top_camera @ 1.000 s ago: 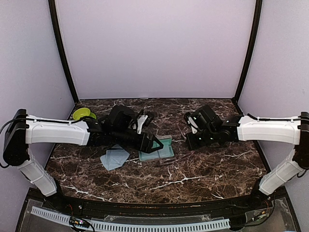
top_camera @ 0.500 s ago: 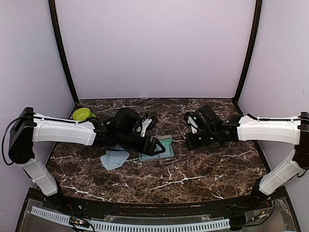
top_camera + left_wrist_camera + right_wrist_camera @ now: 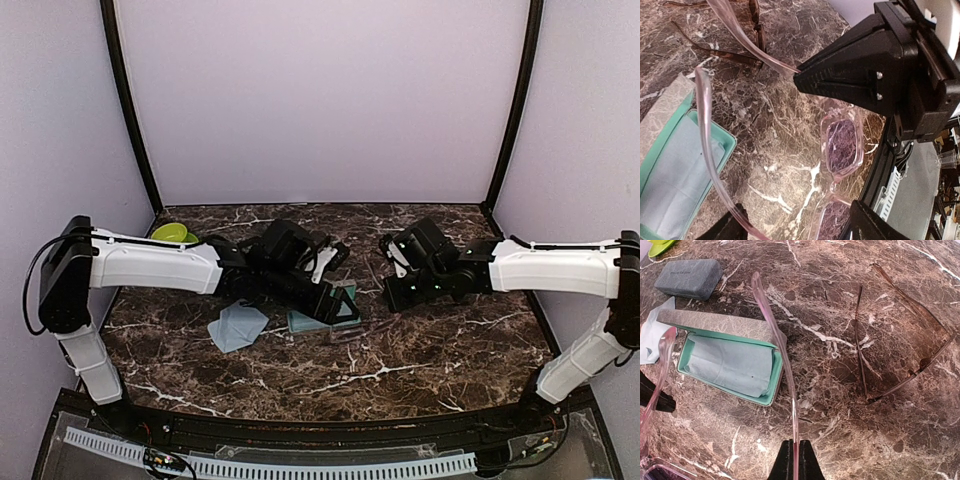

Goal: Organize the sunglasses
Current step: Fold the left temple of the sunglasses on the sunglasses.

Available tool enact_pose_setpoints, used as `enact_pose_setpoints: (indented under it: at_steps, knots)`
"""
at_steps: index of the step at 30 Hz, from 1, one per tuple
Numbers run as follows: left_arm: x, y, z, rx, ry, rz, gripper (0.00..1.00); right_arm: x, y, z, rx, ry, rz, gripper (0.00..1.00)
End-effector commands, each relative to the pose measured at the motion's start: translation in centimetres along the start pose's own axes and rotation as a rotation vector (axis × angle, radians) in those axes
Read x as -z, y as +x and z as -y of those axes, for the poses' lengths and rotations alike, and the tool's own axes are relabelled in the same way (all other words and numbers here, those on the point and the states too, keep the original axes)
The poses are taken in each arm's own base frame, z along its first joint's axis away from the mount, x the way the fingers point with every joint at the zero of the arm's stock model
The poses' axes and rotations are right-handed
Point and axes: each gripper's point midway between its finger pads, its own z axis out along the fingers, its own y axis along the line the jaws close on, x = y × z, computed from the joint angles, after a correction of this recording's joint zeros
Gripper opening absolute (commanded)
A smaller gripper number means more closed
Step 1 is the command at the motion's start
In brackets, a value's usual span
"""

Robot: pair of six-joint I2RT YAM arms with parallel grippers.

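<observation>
Beside the open case point(image 3: 715, 324), pink sunglasses point(image 3: 840, 145), probably light and springy: right gripper point(image 3: 792, 460) pinches one temple, a sound hold; left gripper point(image 3: 762, 150) spread astride them, grip unclear.

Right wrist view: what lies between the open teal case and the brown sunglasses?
In the right wrist view, a temple of the pink sunglasses, pinched by the right gripper, runs between the case and the brown sunglasses.

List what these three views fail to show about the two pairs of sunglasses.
Top view: pink sunglasses only faintly visible; brown sunglasses too thin to find on dark marble.
Left wrist: second pink lens cut off by the bottom edge; unclear whether the open left end effector touches the frame.
Right wrist: pink front cut off at the bottom-left corner.
</observation>
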Motion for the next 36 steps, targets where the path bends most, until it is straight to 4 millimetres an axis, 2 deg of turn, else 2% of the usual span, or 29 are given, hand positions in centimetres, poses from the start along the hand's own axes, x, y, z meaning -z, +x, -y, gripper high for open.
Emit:
enact_pose_setpoints:
  at_steps: [1, 8, 16, 19, 26, 36]
  knots:
    - [-0.6, 0.8, 1.4, -0.049, 0.042, -0.063, 0.73, 0.4, -1.6, -0.9, -0.012, -0.029, 0.049, 0.00]
    - [-1.4, 1.3, 2.8, -0.088, 0.124, -0.107, 0.87, 0.3, -1.5, -0.9, -0.012, -0.026, 0.048, 0.00]
    - [0.3, -0.1, 0.7, -0.130, -0.050, -0.043, 0.93, 0.2, -1.0, -0.5, -0.010, -0.012, 0.036, 0.00]
    - [1.1, -0.5, 0.7, -0.125, -0.067, -0.010, 0.98, -0.1, -0.9, -0.6, -0.006, -0.015, 0.030, 0.00]
    - [2.3, -1.2, 1.6, -0.108, -0.030, 0.065, 0.99, -0.4, -0.8, -0.8, -0.002, -0.023, 0.022, 0.00]
    - [0.9, -0.4, 2.0, -0.103, 0.010, 0.012, 0.98, -0.3, -1.0, -0.8, -0.001, -0.020, 0.028, 0.00]
